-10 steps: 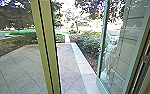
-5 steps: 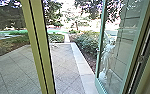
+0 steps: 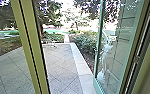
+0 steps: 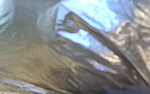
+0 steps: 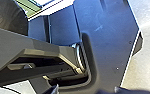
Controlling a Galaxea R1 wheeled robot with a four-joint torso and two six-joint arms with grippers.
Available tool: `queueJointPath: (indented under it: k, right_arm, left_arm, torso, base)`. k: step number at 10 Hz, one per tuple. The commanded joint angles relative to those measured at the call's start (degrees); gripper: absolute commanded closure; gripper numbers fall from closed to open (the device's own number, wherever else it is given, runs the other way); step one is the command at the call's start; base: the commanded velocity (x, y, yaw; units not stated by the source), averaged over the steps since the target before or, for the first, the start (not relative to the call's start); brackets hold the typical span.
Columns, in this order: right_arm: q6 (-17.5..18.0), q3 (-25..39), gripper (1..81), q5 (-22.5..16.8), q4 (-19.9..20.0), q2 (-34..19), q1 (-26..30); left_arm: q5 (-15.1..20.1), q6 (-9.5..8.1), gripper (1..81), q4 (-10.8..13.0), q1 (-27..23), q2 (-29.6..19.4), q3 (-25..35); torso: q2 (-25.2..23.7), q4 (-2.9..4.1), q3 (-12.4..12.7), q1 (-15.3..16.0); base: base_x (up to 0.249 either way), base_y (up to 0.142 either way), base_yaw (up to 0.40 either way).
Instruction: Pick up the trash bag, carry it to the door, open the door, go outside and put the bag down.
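Trash bag point(image 4: 28, 56) is right up at my left wrist camera, crumpled shiny plastic with a dark fold slanting across. Right wrist view also catches a dark, rounded, wrinkled part of it, near my own body plate. Can't tell whether it hangs or rests on something. Left tool: can't tell how far open, or what grip it has on the plastic. Right tool: can't tell opening either, nothing seen in its hold; pale floor point(image 5: 147, 67) lies past the plate. Head view looks out through a doorway. Door point(image 3: 98, 40) on the right stands open, swung outward, green frame, glass pane with a whitish blurred shape in it, can't tell what. Yellow-green post point(image 3: 29, 47) slants along the left side of the opening. Between them, paving point(image 3: 62, 67) in diagonal slabs, pale edging point(image 3: 78, 66) along its right side. Bushes point(image 3: 84, 42) grow just past the edging, trees point(image 3: 49, 16) farther back. Something thin-legged and metallic point(image 3: 51, 44) sits near the far end of the paving, too blurred to name.
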Motion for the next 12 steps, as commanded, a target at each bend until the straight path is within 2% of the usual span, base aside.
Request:
queueJointPath:
  k: [1, 12]
  right_arm:
    - [-0.1, 0.3, 1.0, -2.6, -0.6, 0.4, 2.1]
    - [-0.7, 0.3, 1.0, -2.9, -0.5, 0.4, 2.1]
  left_arm:
    - [3.1, 0.23, 81.1, 0.5, -2.9, -0.3, 0.2]
    - [3.1, 0.31, 81.1, 0.6, -2.9, 0.1, 0.2]
  torso:
    - [0.0, 0.00, 0.0, 0.0]
    - [0.0, 0.00, 0.0, 0.0]
  base:
    - [0.000, -0.108, 0.000]
    - [0.000, -0.118, 0.000]
